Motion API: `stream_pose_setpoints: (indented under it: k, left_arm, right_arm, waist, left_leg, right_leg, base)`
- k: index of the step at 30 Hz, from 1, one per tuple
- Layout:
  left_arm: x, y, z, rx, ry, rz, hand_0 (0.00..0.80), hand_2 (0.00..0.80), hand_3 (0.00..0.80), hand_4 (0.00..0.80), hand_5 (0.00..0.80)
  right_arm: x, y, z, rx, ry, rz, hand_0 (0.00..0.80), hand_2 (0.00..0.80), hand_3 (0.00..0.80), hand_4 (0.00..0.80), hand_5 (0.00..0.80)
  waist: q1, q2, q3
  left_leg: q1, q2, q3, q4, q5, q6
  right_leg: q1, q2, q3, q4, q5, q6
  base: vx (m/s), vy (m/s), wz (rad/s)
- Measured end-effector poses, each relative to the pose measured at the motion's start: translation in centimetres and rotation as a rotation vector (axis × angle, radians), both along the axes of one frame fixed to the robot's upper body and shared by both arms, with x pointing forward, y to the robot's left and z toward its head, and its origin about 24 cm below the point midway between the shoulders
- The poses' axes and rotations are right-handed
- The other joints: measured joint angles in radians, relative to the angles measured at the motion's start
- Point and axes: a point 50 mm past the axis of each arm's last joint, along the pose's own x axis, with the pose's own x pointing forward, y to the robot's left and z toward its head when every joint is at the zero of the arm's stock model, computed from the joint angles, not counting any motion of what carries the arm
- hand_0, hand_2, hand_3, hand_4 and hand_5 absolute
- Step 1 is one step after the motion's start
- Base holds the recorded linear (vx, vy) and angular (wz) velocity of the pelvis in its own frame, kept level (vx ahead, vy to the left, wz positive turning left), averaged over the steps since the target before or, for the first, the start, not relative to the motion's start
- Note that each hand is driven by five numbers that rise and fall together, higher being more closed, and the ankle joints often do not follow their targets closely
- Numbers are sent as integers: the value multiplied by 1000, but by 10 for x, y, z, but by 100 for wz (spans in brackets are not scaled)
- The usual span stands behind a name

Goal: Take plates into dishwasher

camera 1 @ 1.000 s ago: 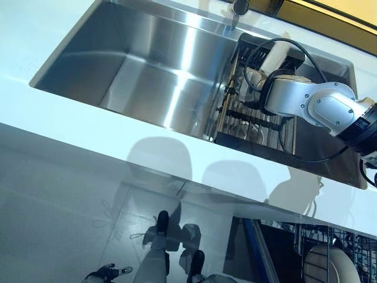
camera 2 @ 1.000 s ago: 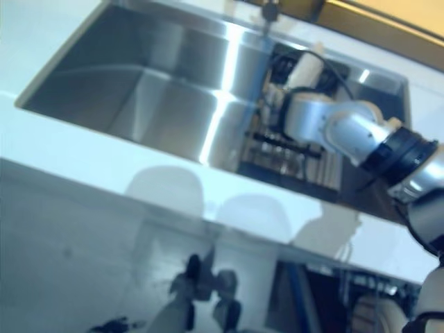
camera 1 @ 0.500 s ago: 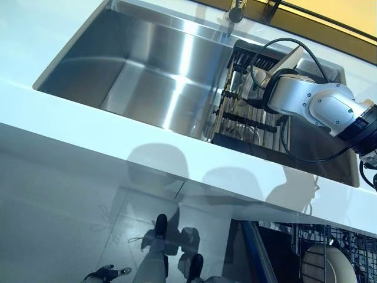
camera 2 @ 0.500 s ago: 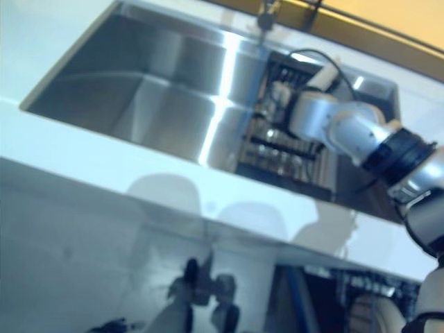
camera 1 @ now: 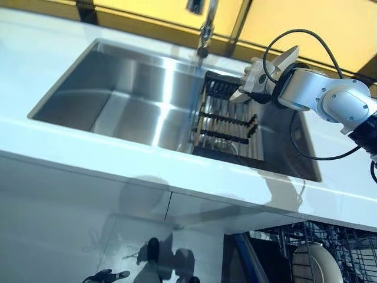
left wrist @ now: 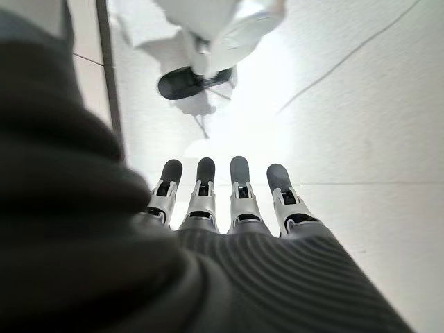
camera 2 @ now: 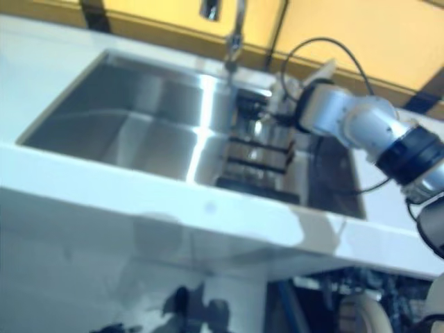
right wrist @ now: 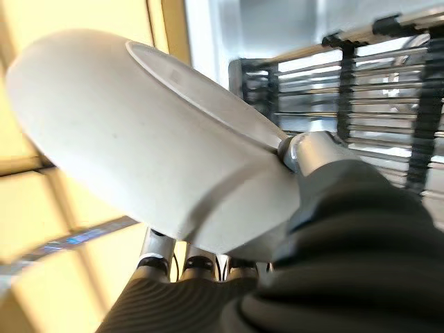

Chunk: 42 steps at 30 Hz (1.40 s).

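Left hand [left wrist: 229,201], fingers straight, hangs empty over the floor. Dish rack [camera 1: 227,121] stands in the sink [camera 1: 126,97]. Right hand [camera 1: 254,73] pinches a white plate [right wrist: 139,139] by its rim, above the rack. The plate appears rigid, smooth, breakable; it is held on edge, tilted, its face roughly vertical.

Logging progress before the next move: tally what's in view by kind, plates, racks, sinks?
Plates: 2, one in the right hand, one in the dishwasher rack
Racks: 2, dishwasher rack and sink drying rack
Sinks: 1
Total: 5
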Motion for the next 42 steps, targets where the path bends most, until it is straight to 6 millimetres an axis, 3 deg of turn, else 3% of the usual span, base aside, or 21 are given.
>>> stream_pose_setpoints:
  k: [13, 19, 25, 34, 42]
  left_arm:
    - [-23, -14, -11, -38, 74, -21, 0, 0, 0, 0, 0]
    - [-26, -14, -12, -29, 93, -56, 0, 0, 0, 0, 0]
    - [-27, -15, -12, -30, 104, -53, 0, 0, 0, 0, 0]
    - [-33, -18, -15, -50, 120, -52, 0, 0, 0, 0, 0]
    - [-36, -17, -15, -53, 137, -46, 0, 0, 0, 0, 0]
  right_arm:
    - [-2, -50, 23, 259, -87, -99, 800, 800, 800, 800, 800]
    - [-2, -86, 17, 411, -72, -194, 800, 800, 800, 800, 800]
    - [-8, -129, 12, 640, -60, -304, 800, 800, 800, 800, 800]
    - [-46, -219, 22, 949, -194, -527, 800, 800, 800, 800, 800]
    - [-86, -274, 4, 1143, -241, -685, 800, 800, 800, 800, 800]
  waist:
    - [-74, 16, -137]
    - [-98, 22, -188]
    - [-125, 28, -194]
    - [-172, 36, -200]
    - [-221, 45, -205]
  left_leg:
    - [66, 18, 66, -5, -27, -8]
    - [79, 29, 92, -6, -35, -13]
    - [93, 36, 119, -7, -41, -13]
    - [108, 44, 171, -7, -48, -18]
    - [112, 56, 199, -8, -61, -20]
  right_leg:
    - [31, -7, 57, 0, 0, 0]
    - [31, -6, 84, 2, 1, -1]
    - [29, -6, 116, 5, 2, 0]
    - [16, -7, 161, 11, 7, -1]
    - [7, -5, 190, 10, 12, 2]
  base:
    - [13, -9, -18]
    - [6, -20, -13]
    - [24, -22, -16]
    - [3, -29, -16]
    - [-6, -42, -11]
